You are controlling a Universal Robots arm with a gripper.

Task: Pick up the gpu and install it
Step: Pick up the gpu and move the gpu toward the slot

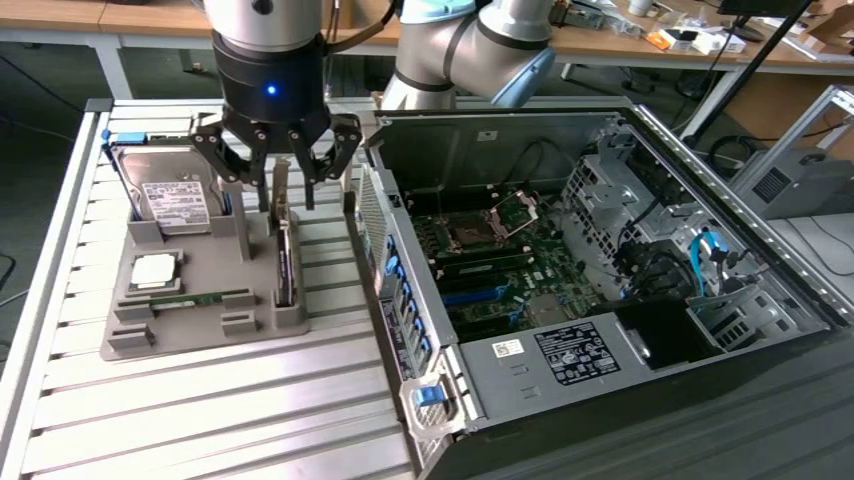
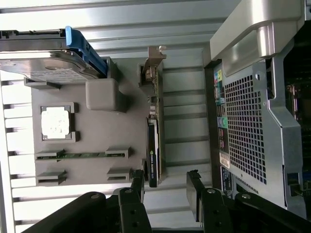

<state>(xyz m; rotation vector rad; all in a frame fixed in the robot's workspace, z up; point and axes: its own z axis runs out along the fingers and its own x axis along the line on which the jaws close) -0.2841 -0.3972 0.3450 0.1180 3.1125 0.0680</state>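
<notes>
Gripper (image 1: 287,195) partly open, empty, above gpu (image 1: 283,255). Hard drive (image 1: 171,195) and case (image 1: 467,150) flank it. Stands on edge, long axis along case.

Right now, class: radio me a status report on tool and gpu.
Tool open, over gpu; gpu upright in tray, not gripped; nothing between them.

A grey tray (image 1: 187,335) sits on the slatted table (image 1: 240,420). A white-labelled hard drive (image 1: 171,195) stands at one end of it. A CPU (image 1: 154,270) lies in a square recess, with a memory stick (image 1: 200,298) on edge just beside it. On the exterior view's right lies an open case (image 1: 534,140) with its motherboard (image 1: 494,270) exposed. The blue strands inside are probably cables (image 1: 703,262).
</notes>
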